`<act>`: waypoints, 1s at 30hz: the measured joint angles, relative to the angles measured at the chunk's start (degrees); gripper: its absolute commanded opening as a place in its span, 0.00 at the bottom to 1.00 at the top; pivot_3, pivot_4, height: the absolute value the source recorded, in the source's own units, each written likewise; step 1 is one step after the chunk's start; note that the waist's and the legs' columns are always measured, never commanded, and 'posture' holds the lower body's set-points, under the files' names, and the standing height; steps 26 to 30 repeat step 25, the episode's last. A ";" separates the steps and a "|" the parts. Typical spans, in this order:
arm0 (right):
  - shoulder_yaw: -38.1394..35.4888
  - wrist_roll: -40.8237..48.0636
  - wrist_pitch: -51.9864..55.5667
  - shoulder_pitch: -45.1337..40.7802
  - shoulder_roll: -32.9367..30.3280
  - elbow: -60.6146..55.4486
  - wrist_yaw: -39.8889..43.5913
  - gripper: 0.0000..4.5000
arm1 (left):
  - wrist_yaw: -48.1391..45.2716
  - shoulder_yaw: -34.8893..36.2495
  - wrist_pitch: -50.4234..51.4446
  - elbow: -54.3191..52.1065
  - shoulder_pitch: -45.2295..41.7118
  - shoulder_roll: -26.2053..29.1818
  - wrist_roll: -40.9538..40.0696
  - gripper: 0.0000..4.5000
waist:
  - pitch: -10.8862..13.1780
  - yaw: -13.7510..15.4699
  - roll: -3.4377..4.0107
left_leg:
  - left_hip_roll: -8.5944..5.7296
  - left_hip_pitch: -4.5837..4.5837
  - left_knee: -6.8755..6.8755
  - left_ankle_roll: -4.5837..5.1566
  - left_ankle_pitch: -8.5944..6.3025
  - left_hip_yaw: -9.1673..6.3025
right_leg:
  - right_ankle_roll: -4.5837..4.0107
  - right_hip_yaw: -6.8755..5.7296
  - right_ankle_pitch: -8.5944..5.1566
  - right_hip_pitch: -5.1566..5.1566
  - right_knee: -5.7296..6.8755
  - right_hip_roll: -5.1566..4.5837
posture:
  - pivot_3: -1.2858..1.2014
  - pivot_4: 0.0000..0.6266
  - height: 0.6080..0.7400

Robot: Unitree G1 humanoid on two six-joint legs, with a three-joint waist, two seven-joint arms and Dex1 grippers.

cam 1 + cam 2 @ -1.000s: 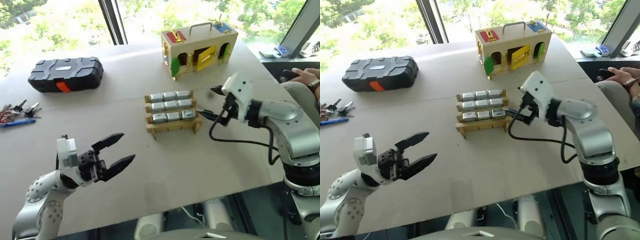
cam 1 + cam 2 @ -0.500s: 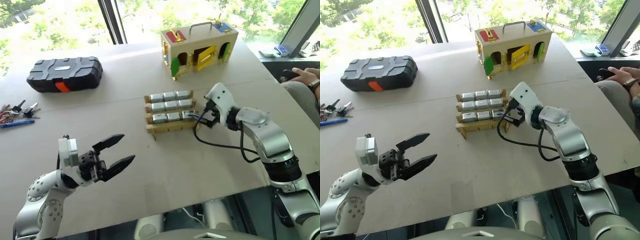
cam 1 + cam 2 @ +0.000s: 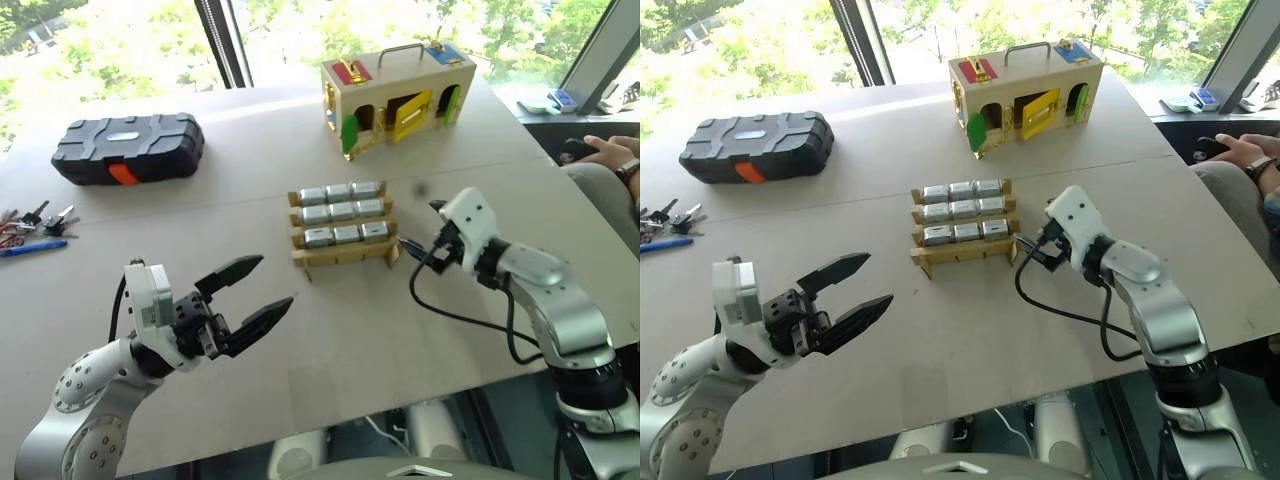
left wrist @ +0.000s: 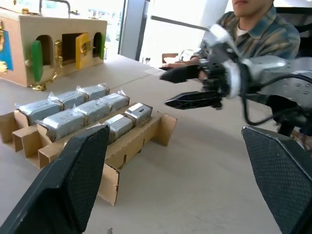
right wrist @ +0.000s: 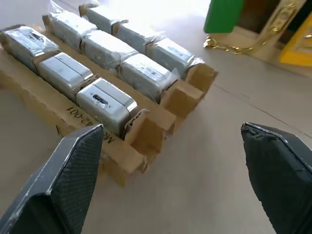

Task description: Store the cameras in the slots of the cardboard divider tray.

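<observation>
The cardboard divider tray (image 3: 345,256) sits mid-table. Several silver cameras (image 3: 341,212) fill its two far rows, wrapped in clear film; the nearest row holds three more. My right gripper (image 3: 418,225) hovers open and empty just off the tray's right end, pointing at it. The right wrist view shows the tray's corner (image 5: 146,134) and the cameras (image 5: 105,102) close up. My left gripper (image 3: 277,280) is open and empty, raised over the near left part of the table, well short of the tray. In the left wrist view the right gripper (image 4: 165,89) hangs beyond the tray (image 4: 146,134).
A wooden box with coloured doors (image 3: 398,92) stands behind the tray. A black case (image 3: 130,147) lies far left, with keys (image 3: 35,218) and a blue pen (image 3: 35,246) near the left edge. A person (image 4: 258,29) sits at the right, one hand (image 3: 612,152) by the table's edge.
The right gripper dipped toward the tray's right end, then drew back to the right and lower, still open. The left gripper rose and shifted right.
</observation>
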 measured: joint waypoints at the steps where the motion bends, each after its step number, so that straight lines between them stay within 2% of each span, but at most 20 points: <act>1: -2.62 1.64 -1.54 5.18 -0.04 -3.37 0.56 1.00 | 1.60 1.38 0.92 -0.06 0.49 0.23 -0.48 1.00 | -0.03 0.31 -0.03 | 0.00 0.02 0.00 0.00 0.00 -0.06 | 0.02 -0.13 -0.03 0.09 0.00 0.01 | 0.52 0.24 1.00; 5: -9.01 5.70 -4.35 17.83 -1.21 -7.96 2.56 1.00 | 5.91 4.73 2.86 0.57 1.36 0.69 -0.97 1.00 | -0.02 0.07 0.02 | 0.06 0.29 0.10 -0.01 0.00 -0.08 | 0.03 -0.05 -0.03 0.29 0.02 0.01 | 0.52 0.24 1.00; 8: -15.10 7.56 -7.71 25.99 -2.16 -10.07 3.96 1.00 | 7.10 5.84 3.21 0.55 2.11 1.68 0.23 1.00 | -0.03 -0.30 0.03 | 0.09 0.93 0.01 -0.32 -0.19 -0.07 | 0.03 -0.05 -0.05 0.92 -0.08 -0.10 | 0.52 0.24 1.00; 11: -19.03 8.35 -10.96 32.69 -3.23 -10.13 5.87 1.00 | 6.38 6.12 3.06 0.50 5.53 2.26 2.53 1.00 | -0.02 -0.65 0.03 | 0.13 0.94 -0.07 -0.45 -0.27 -0.04 | 0.03 -0.03 -0.05 0.89 -0.16 -0.34 | 0.52 0.24 1.00; 18: -19.80 8.58 -15.14 28.88 -6.18 -5.52 7.06 1.00 | 6.70 2.48 2.25 -4.46 7.76 0.94 5.64 1.00 | -0.01 -0.45 0.04 | 0.15 0.91 -0.08 -0.52 -0.32 -0.06 | 0.03 -0.12 -0.05 0.86 -0.22 -0.37 | 0.52 0.24 1.00; 23: -19.49 8.59 -17.02 27.24 -7.70 -2.18 8.28 1.00 | 8.82 -3.69 -0.53 -7.30 12.59 -3.25 12.00 1.00 | 0.01 -0.29 0.00 | 0.11 0.84 -0.18 -0.52 -0.34 -0.05 | 0.04 -0.12 -0.07 0.83 -0.34 -0.09 | 0.52 0.24 1.00; 25: -19.25 8.63 -17.50 26.70 -7.93 -1.32 8.64 1.00 | 9.03 -6.96 -4.04 -7.90 16.96 -5.96 16.30 1.00 | 0.02 -0.45 -0.02 | 0.11 0.86 -0.17 -0.46 -0.38 0.06 | 0.05 -0.03 -0.08 0.83 -0.36 -0.11 | 0.52 0.24 1.00; 30: -19.25 8.63 -17.50 26.70 -7.93 -1.32 8.64 1.00 | 9.03 -6.96 -4.04 -7.90 16.96 -5.96 16.30 1.00 | 0.02 -0.45 -0.02 | 0.11 0.86 -0.17 -0.46 -0.38 0.06 | 0.05 -0.03 -0.08 0.83 -0.36 -0.11 | 0.52 0.24 1.00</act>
